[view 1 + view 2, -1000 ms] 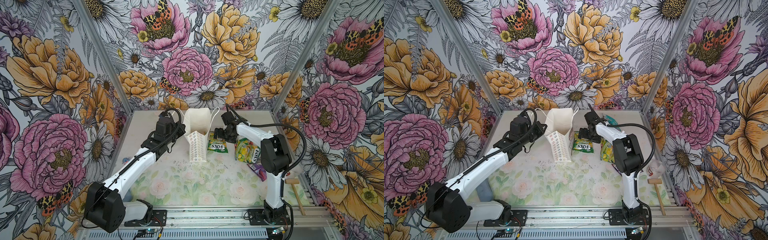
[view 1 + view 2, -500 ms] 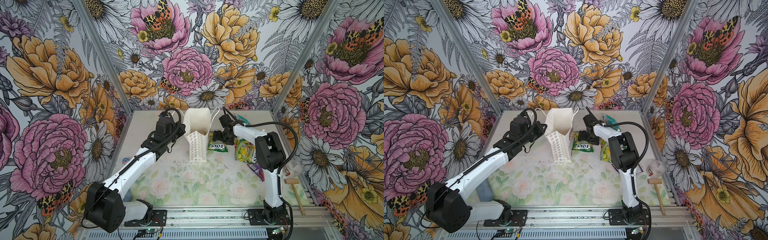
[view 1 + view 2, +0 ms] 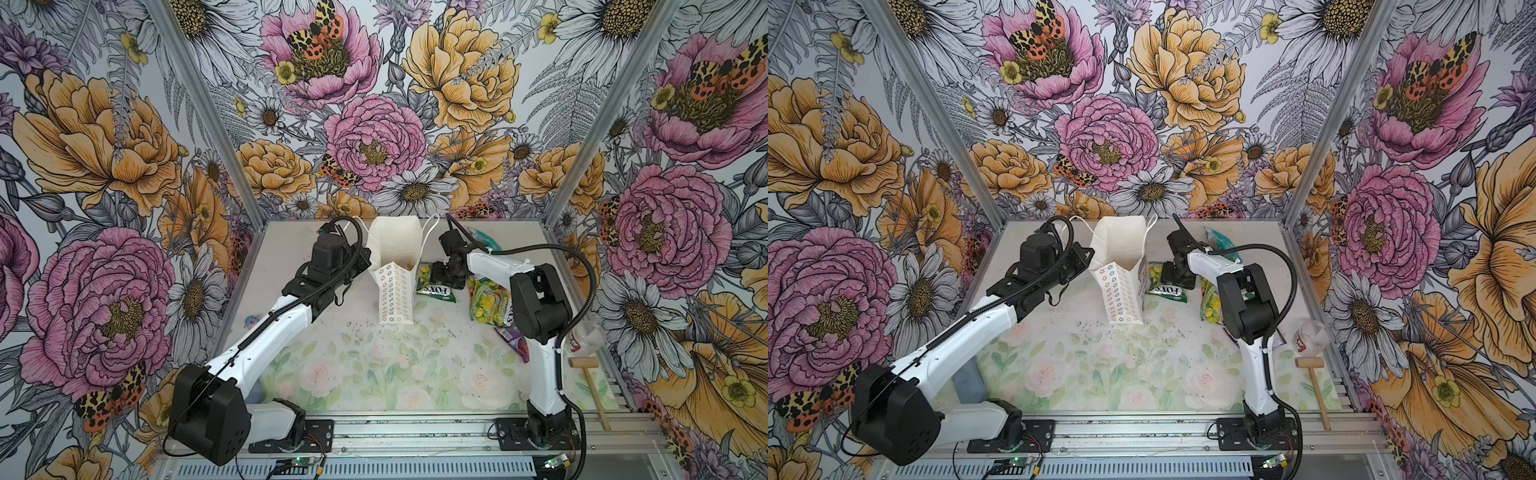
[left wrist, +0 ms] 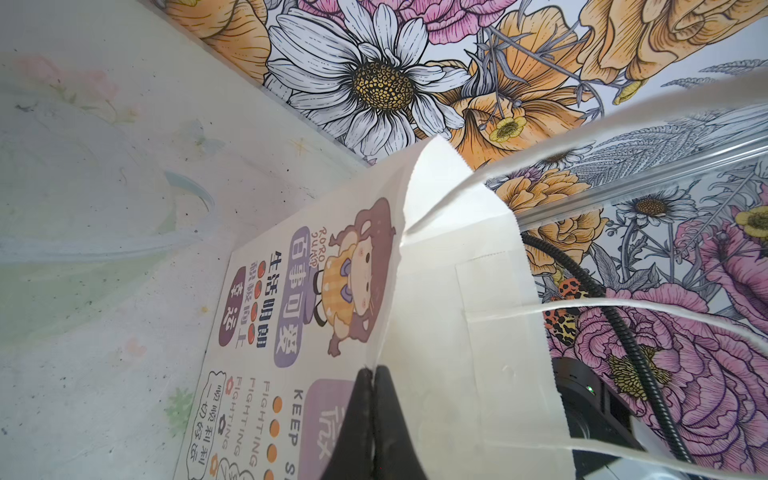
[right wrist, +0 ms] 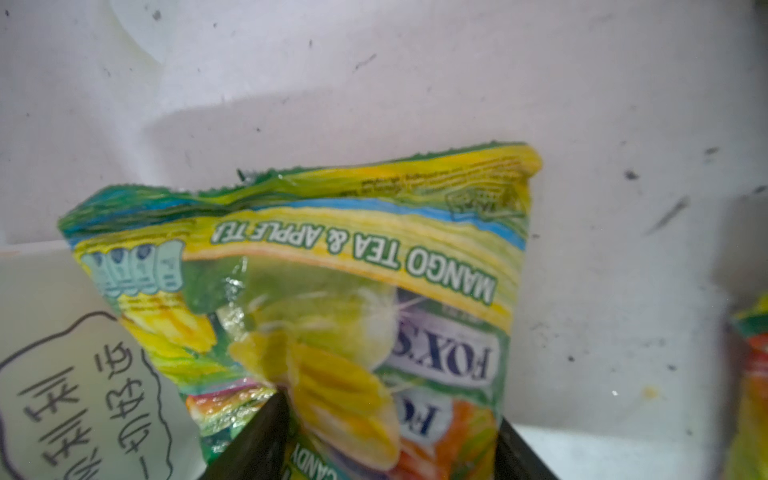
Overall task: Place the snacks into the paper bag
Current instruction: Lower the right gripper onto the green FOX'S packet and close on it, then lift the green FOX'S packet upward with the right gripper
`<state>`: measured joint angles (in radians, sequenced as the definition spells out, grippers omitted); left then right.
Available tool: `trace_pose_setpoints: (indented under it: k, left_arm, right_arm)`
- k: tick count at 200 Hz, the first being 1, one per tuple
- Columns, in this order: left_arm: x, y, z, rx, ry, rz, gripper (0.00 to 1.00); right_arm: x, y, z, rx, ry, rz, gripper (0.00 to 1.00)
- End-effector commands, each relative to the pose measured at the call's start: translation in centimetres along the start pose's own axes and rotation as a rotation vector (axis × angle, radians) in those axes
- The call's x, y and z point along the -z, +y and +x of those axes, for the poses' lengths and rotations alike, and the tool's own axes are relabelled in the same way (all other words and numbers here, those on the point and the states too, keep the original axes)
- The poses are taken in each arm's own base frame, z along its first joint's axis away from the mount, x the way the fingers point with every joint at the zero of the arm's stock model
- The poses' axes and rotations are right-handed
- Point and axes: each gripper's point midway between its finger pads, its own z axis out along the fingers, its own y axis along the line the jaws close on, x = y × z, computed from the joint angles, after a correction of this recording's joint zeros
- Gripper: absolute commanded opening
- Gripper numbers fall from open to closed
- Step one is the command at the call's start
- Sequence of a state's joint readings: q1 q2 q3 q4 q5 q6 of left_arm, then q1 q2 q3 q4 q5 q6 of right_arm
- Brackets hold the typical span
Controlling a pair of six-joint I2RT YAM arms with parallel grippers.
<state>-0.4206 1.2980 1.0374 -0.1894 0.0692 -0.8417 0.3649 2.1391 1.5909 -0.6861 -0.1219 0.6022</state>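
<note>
While beside bag (image 3: 395,299), packet (image 5: 332,291) inside pincer (image 5: 392,409).

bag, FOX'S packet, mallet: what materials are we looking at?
Paper bag: matte white paper, with creased folds and a serrated top edge. FOX'S packet: probably glossy plastic film, given its crinkles and glare. Mallet: pale wood, apparently unfinished; too small to see grain.

- White links and black joints are seen on the left arm (image 3: 266,345) and the right arm (image 3: 546,374).
- A black ribbed cable (image 3: 594,286) is run along each.
</note>
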Motion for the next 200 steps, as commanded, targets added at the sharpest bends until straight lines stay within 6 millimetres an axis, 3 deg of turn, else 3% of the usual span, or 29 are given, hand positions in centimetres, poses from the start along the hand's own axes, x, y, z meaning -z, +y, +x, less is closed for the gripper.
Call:
trace_pose_setpoints:
  k: [1,58,78,89,149,200]
  left_arm:
    - [-0.3,0.2,0.1,0.021,0.003,0.010,0.00]
    - [-0.2,0.0,0.2,0.025,0.002,0.018,0.00]
    - [-0.2,0.1,0.0,0.028,-0.001,0.018,0.00]
    - [-0.2,0.0,0.1,0.027,0.002,0.020,0.00]
    - [-0.2,-0.1,0.1,0.024,0.003,0.021,0.00]
    - [-0.2,-0.3,-0.1,0.020,-0.001,0.022,0.00]
  right_arm:
    - [-0.1,-1.2,1.0,0.004,0.017,0.036,0.57]
    - [1.8,-0.3,0.1,0.015,-0.042,-0.005,0.31]
    - [2.3,-0.1,0.0,0.019,-0.051,-0.014,0.17]
    - [2.7,0.1,-0.1,0.021,-0.057,-0.022,0.00]
    - [4.7,0.8,-0.6,0.020,-0.088,-0.056,0.00]
    - [8.3,1.6,-1.5,0.001,-0.158,-0.097,0.00]
